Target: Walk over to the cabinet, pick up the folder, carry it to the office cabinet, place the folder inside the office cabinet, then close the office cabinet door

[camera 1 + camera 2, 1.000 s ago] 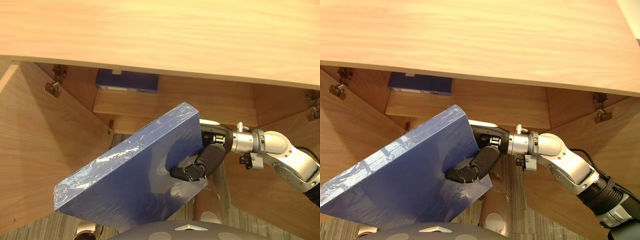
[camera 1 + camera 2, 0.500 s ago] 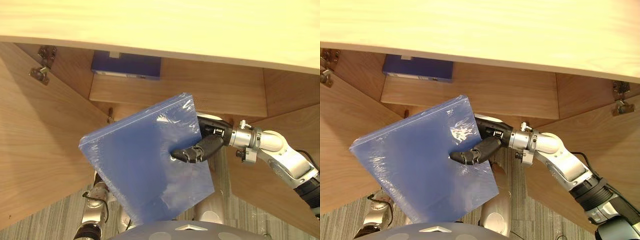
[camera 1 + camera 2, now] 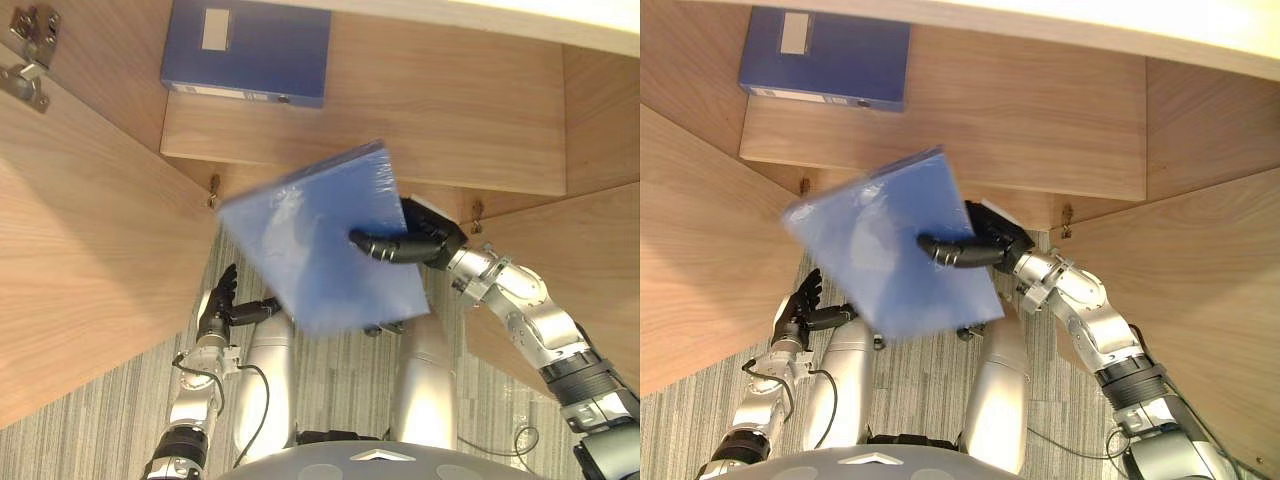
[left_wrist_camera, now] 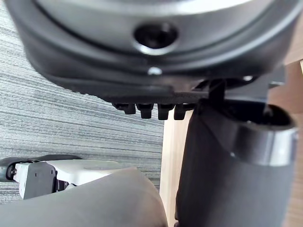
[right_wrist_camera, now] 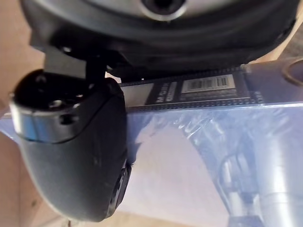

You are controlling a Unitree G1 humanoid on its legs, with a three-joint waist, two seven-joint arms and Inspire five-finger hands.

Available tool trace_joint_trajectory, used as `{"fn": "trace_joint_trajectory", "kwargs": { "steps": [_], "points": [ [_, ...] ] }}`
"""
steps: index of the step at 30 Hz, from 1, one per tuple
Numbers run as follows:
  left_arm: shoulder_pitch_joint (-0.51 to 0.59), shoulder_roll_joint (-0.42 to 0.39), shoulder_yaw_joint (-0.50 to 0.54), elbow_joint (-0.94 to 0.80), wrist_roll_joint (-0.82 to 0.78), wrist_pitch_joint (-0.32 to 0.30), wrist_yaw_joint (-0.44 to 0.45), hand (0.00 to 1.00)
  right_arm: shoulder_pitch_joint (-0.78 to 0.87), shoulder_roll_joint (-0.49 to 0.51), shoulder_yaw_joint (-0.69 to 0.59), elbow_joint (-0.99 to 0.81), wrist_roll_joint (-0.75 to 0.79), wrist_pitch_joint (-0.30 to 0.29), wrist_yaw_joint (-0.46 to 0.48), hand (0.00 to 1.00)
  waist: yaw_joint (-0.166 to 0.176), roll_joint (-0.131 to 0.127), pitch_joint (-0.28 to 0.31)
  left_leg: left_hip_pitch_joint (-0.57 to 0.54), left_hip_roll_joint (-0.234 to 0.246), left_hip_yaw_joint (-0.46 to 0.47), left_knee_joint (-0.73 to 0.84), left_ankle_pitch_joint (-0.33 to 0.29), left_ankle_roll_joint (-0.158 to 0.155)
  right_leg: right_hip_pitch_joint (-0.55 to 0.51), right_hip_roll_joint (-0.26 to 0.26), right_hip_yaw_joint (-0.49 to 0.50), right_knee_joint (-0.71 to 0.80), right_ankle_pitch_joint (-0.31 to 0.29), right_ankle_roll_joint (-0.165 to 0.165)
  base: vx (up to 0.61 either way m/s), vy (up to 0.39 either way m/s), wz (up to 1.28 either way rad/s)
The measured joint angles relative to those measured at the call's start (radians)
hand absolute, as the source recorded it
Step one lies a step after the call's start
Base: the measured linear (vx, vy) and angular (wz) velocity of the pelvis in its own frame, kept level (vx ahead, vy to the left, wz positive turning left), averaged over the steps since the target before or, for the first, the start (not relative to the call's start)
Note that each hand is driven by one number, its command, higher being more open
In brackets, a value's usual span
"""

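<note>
- Left eye view: the folder (image 3: 320, 240) hangs tilted at the centre, in front of the open office cabinet (image 3: 450, 130) and not yet on its shelf. The right hand (image 3: 415, 243) holds it at its 3 o'clock edge, with the thumb laid over the face that shows and the fingers behind. A blue box file (image 3: 250, 50) lies on the shelf at 11 o'clock. The left hand (image 3: 218, 300) hangs low at 7 o'clock, fingers straight and close together, holding nothing.
- Right eye view: the right arm comes up from 5 o'clock, bent at the elbow. The wrist is turned so that the folder's broad face looks up toward the camera.
- Left wrist view: the fingertips (image 4: 151, 109) stand in a straight row over the carpet (image 4: 71, 123), with nothing between them.
- Right wrist view: the thumb (image 5: 71, 156) presses flat on the folder's film-wrapped face.
- Handling, as a judgement: the folder looks stiff, flat and fairly light. The glossy wrap is likely slippery, and a hold on one edge lets the folder swing. A deep pinch at the middle of that edge, thumb opposite the fingers, suits it best.
</note>
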Motion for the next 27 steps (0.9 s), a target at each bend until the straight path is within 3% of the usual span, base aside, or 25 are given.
{"fn": "trace_joint_trajectory", "kwargs": {
  "steps": [6,12,22,27],
  "points": [
    [0.009,-0.003,-0.006,-0.061,-0.010,0.011,-0.003,1.00,0.011,0.107,-0.057,0.039,0.044,0.000,-0.088,0.00,0.000,0.001,0.011,-0.001,0.004,0.001,0.001,-0.002,-0.001,-0.003,-0.001,-0.002,0.007,-0.005,-0.006,0.00,0.000,0.00],
    [0.012,-0.021,-0.008,-0.113,-0.010,0.021,0.003,1.00,0.031,0.192,-0.128,0.038,0.141,-0.001,-0.101,0.00,0.004,0.003,0.012,-0.001,0.005,-0.001,0.003,-0.005,-0.005,-0.008,-0.004,-0.004,0.023,-0.019,-0.011,0.00,0.000,0.00],
    [0.019,-0.043,0.009,-0.193,-0.010,0.022,0.006,1.00,0.106,0.244,-0.271,-0.024,0.237,-0.003,-0.103,0.00,0.001,0.005,0.012,-0.029,0.016,-0.015,0.030,-0.022,-0.014,-0.028,-0.003,-0.018,0.051,-0.042,-0.019,0.01,-0.002,0.00],
    [0.019,-0.066,0.012,-0.235,-0.010,0.023,0.012,1.00,0.126,0.343,-0.354,-0.090,0.371,-0.025,-0.108,0.00,0.002,0.010,0.011,-0.035,0.028,-0.010,0.055,-0.036,-0.014,-0.036,-0.002,-0.017,0.078,-0.058,-0.021,0.01,-0.001,-0.02]
  ]
}}
